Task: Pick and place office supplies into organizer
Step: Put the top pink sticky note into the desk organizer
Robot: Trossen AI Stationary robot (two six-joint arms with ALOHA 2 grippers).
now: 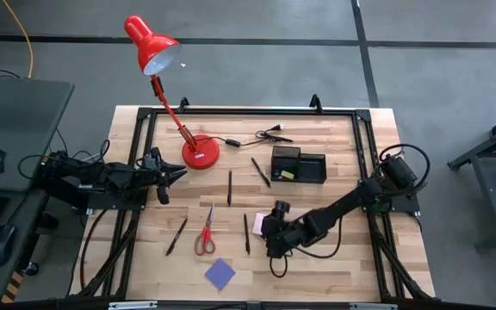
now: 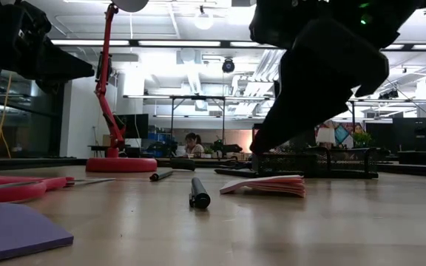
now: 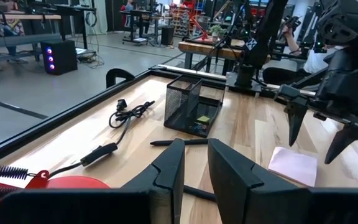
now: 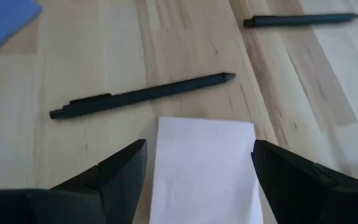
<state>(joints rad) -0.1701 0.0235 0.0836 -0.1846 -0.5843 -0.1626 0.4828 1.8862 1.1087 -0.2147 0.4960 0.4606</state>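
While nearly everything lay loose on the table in the high view, the organizer (image 1: 299,164) held only a small yellow piece (image 1: 283,175); scissors (image 1: 206,233), pens (image 1: 229,187) and blue pad (image 1: 220,274) remained. From table height, the pink pad (image 2: 267,185) sat under the right gripper (image 2: 261,151). Its wrist view showed fingers (image 4: 114,171) spread open astride that pad, not touching. The left gripper (image 3: 196,177), nearly closed and empty, waited near the lamp (image 1: 201,152).

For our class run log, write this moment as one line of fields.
right gripper: jaws open, straddling pink note pad | left gripper: jaws nearly closed, empty, waiting by lamp base | organizer: one small yellow piece inside
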